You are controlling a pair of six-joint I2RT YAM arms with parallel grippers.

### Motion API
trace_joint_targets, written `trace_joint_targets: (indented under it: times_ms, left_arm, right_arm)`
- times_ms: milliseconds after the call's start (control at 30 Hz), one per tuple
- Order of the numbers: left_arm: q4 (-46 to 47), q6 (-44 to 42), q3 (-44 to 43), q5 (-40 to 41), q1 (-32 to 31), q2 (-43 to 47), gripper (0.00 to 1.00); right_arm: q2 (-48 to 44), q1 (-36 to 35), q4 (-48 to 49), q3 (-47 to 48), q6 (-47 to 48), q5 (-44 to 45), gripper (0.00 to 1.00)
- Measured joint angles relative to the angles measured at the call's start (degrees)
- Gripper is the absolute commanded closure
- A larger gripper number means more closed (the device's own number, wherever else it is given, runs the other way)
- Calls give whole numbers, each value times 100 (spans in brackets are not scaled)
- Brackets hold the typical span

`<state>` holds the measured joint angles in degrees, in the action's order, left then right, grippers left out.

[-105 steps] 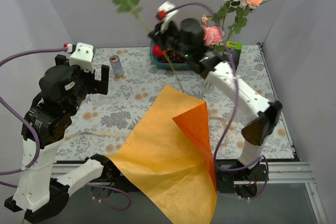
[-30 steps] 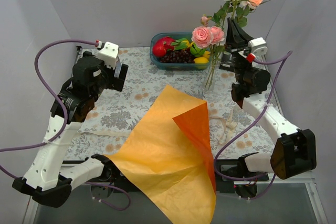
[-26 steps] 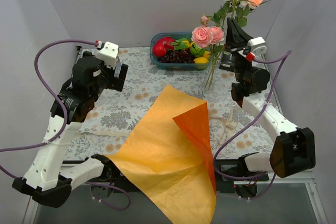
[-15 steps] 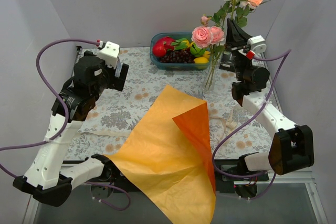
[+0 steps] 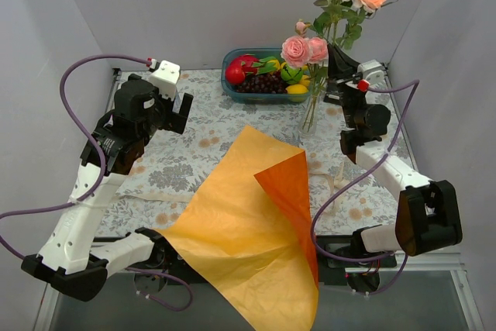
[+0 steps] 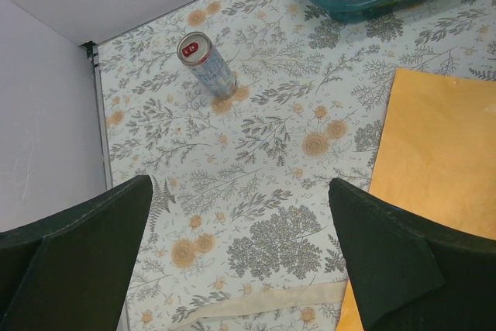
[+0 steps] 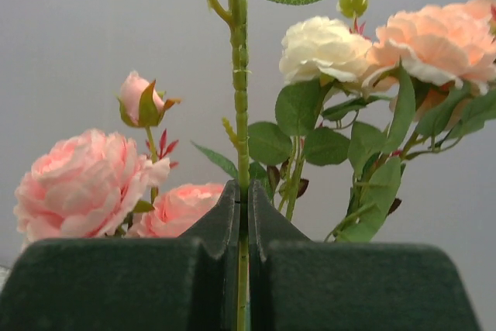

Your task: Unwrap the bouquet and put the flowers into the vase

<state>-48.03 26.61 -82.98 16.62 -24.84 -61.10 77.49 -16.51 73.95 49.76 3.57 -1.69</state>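
Pincers first: the right pincer (image 7: 242,191) is pinched tight on a thin green stem (image 7: 239,75) that runs straight up between its two dark fingers (image 7: 209,222). Crowded around it are the flowers (image 7: 322,48): a cream rose and a peach one up to its right, two pink roses and a closed bud to its left, leaves everywhere. Seen from above, the clear vase (image 5: 308,123) stands on the flowery tablecloth (image 5: 194,145) just below that pincer and a touch to its left, green stems in it. Can't tell if the pinched stem's foot is in there. A blue tub of fruit (image 5: 262,97) sits farther left. The orange wrapping paper (image 5: 248,238) lies opened out well in front, hanging over the near edge. The left pincer (image 6: 240,261) is spread wide with nothing between its fingers, hovering over the tablecloth. A silver can (image 6: 205,63) stands ahead of it, the paper's edge is at its right, and a cream ribbon (image 6: 263,304) lies just below.
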Motion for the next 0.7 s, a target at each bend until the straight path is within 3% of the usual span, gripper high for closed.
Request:
trace_joint_targets:
  times_ms: [700]
  left_arm:
    - [4,37,0,-94,0,0,2]
  right_arm:
    - [555,17,83,-846,-382,39,99]
